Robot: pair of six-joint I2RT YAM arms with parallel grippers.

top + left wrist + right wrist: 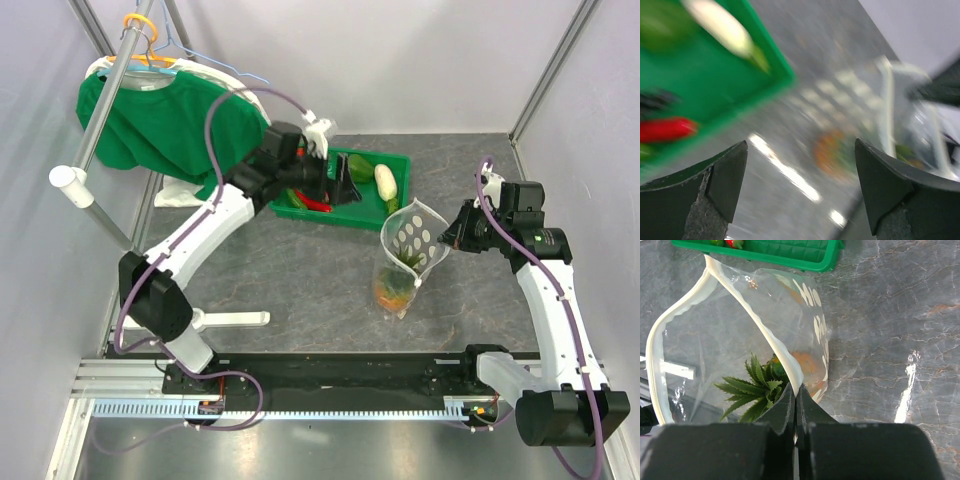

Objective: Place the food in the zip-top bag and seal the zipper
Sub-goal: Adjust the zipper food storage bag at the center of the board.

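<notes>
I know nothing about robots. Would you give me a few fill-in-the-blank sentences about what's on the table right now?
The right arm's jaws are ____ on the rim of the clear bag.
Inside the bag sits a toy ____ with a leafy green crown.
The white vegetable lies in a tray coloured ____.
The left arm's jaws stand ____, holding nothing.
Missing words: shut; pineapple; green; open.

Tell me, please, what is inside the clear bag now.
Inside the bag a pineapple shows, with a green crown and an orange body. The right tool, pinching the rim, covers part of the inside, so anything else there cannot be seen.
</notes>
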